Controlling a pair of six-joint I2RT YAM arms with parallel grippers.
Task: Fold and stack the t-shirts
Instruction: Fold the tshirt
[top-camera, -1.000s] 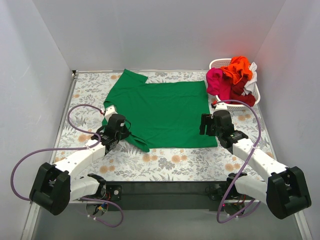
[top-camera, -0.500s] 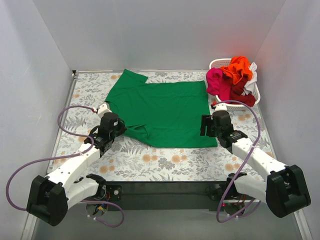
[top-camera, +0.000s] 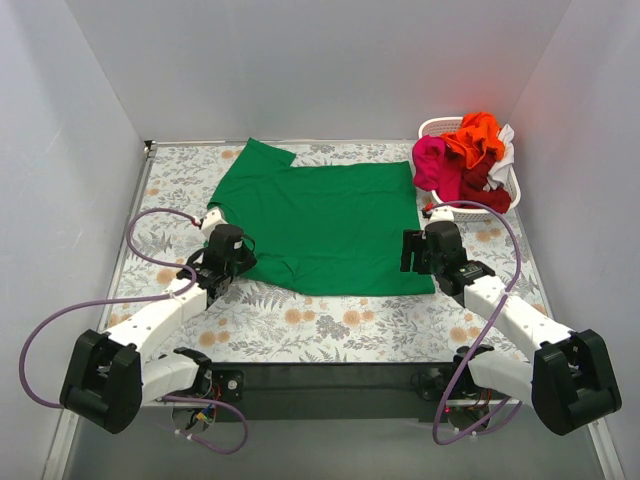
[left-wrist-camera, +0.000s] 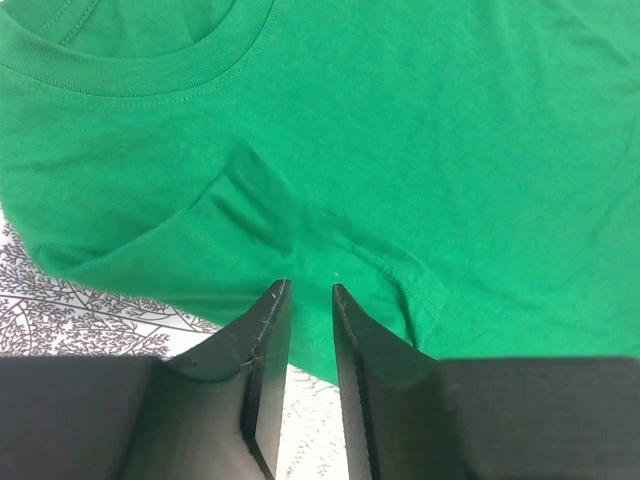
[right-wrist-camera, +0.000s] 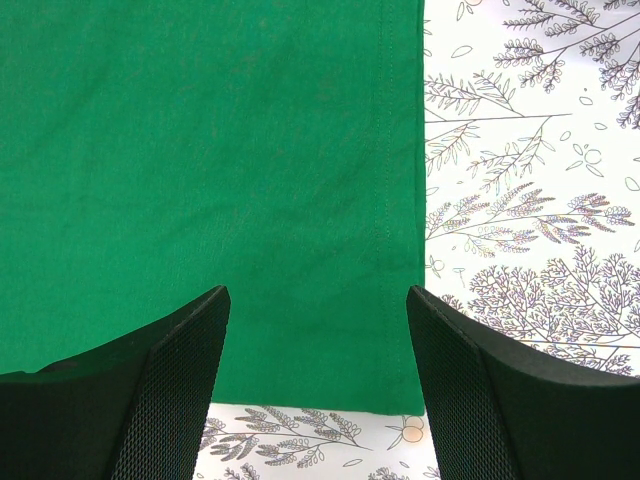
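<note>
A green t-shirt lies spread flat on the floral table, collar to the left. My left gripper hovers over its near sleeve by the collar. In the left wrist view the jaws stand a narrow gap apart with nothing between them, and the sleeve of the shirt lies folded below. My right gripper is wide open above the shirt's near right hem corner, holding nothing. Orange, magenta, dark red and white shirts are heaped at the back right.
The heaped shirts fill a white plastic basket in the back right corner. Grey walls close in the table on three sides. Purple cables loop beside both arms.
My left gripper still sits over the near sleeve, which has a fold in it. The right arm has not moved.
</note>
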